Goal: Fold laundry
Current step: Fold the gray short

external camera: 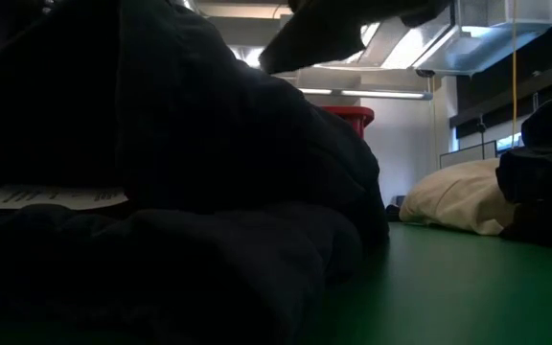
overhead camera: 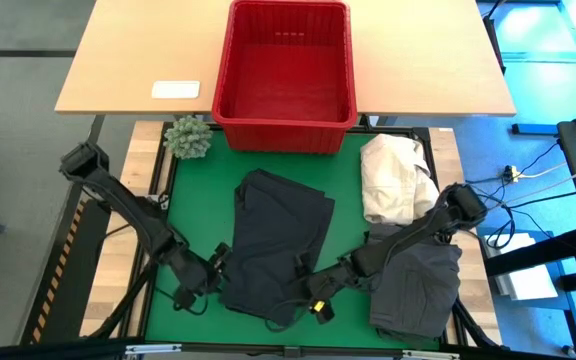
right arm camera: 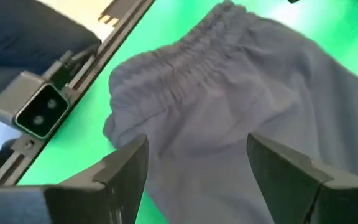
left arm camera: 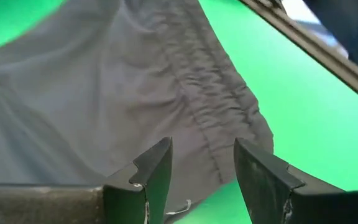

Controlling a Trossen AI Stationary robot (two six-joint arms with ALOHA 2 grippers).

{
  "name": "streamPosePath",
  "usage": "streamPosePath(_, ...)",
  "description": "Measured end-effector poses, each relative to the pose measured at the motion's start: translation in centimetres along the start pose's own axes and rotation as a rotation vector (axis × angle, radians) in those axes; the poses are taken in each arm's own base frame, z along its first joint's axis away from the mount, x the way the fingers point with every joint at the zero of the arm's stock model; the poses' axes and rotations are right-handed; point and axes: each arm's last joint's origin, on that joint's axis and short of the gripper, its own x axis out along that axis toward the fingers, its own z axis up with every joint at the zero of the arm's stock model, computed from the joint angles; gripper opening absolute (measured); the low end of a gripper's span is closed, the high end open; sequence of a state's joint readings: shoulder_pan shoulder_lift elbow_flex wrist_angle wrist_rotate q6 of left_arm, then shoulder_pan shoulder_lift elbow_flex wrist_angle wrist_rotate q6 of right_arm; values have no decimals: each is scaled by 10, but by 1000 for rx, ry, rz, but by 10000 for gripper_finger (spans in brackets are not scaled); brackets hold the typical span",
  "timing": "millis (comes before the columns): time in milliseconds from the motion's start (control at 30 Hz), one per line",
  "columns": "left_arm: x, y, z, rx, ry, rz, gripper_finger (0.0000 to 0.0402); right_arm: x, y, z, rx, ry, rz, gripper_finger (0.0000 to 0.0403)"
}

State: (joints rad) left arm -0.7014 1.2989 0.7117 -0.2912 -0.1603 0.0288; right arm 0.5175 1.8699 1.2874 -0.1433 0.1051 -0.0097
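A dark grey garment [overhead camera: 280, 245] lies spread on the green mat [overhead camera: 198, 200] in the middle of the table. Its gathered waistband [left arm camera: 207, 93] is at the near edge. My left gripper [overhead camera: 224, 264] stands open at the garment's near left corner, its fingers [left arm camera: 201, 174] just over the waistband's end. My right gripper [overhead camera: 310, 292] stands open over the near right corner, with the gathered band [right arm camera: 185, 56] ahead of its fingers. A second grey garment [overhead camera: 420, 290] lies at the near right, partly under my right arm.
A cream-white cloth heap [overhead camera: 393, 180] lies at the right of the mat. A red plastic basket [overhead camera: 286, 70] stands at the far edge, with a small plant [overhead camera: 188, 138] to its left. A white card [overhead camera: 175, 89] lies on the wooden table behind.
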Motion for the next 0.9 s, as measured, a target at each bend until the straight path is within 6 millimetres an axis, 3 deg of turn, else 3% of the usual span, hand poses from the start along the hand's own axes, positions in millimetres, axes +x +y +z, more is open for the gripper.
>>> streamPosePath(267,19,-6,9,28,144,-52,166,14,13,3,-22,47,92,269)
streamPosePath(500,5,-1,31,88,212,-56,174,15,16,3,-12,51,143,269)
streamPosePath(700,-9,10,50,99,214,5,222,16,10,3,-32,47,134,269)
streamPosePath(900,-3,5,42,71,255,-2,281,18,15,3,-66,35,148,269)
